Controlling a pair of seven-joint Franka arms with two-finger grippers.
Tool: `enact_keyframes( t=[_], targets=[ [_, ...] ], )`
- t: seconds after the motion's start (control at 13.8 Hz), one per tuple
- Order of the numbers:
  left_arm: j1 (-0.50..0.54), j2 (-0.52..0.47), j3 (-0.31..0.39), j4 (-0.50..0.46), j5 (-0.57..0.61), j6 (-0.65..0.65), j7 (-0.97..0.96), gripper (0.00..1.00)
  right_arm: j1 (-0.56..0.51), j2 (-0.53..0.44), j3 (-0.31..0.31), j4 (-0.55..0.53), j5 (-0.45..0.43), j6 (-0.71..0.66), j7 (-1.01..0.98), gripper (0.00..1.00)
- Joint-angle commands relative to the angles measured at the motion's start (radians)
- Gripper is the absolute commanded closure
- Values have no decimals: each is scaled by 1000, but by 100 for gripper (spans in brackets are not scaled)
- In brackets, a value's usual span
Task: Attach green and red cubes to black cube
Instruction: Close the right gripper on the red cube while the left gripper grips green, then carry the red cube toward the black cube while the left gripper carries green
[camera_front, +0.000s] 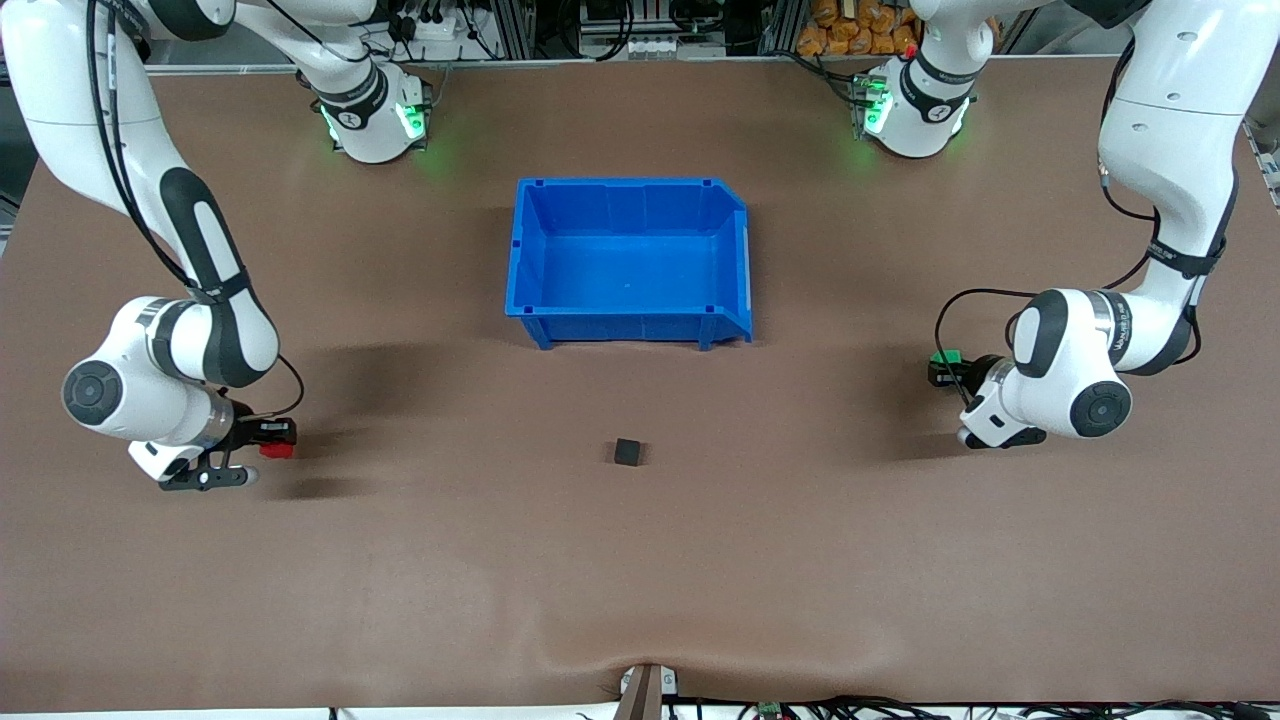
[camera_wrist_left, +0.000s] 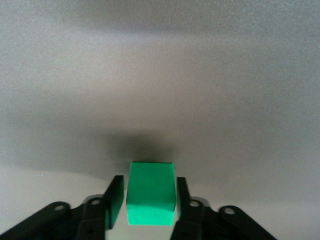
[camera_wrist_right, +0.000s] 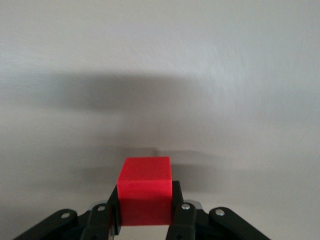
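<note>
Brown table (camera_front: 400, 600), cables and orange clutter along its robot-side edge

Arms: two
- right gripper (camera_front: 262, 437) (camera_wrist_right: 145, 220): toward the right arm's end, low over the table, pinching red cube (camera_front: 277, 449) (camera_wrist_right: 145, 195)
- left gripper (camera_front: 945, 368) (camera_wrist_left: 148, 207): toward the left arm's end, low over the table, fingers (camera_wrist_left: 114, 200) flanking green cube (camera_front: 946, 356) (camera_wrist_left: 150, 193), thin gap on one side

Cubes: three; black cube (camera_front: 628, 453) alone on the table, mid-table, nearer the camera than blue bin (camera_front: 628, 325)

Bins: one

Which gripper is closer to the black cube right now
About equal. The black cube sits between them: left gripper is closing on the green cube toward its end, right gripper holds the red cube toward its own.
</note>
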Motion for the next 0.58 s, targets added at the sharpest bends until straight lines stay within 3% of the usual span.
enact_keyframes(
  t=[0.0, 0.07, 0.15, 0.51],
  targets=[
    [1, 7, -6, 15, 27, -1, -23, 79, 13, -50, 10, 20, -7, -39, -184, 100],
    [2, 3, -6, 17, 25, -1, -26, 92, 22, -56, 10, 38, -7, -53, -248, 100],
    [5, 0, -6, 17, 21, -1, -39, 100, 36, -58, 10, 61, -7, -68, -316, 100],
    [8, -12, -7, 26, 10, -6, -135, 100, 103, -47, 10, 133, 0, -70, -647, 100]
  ],
)
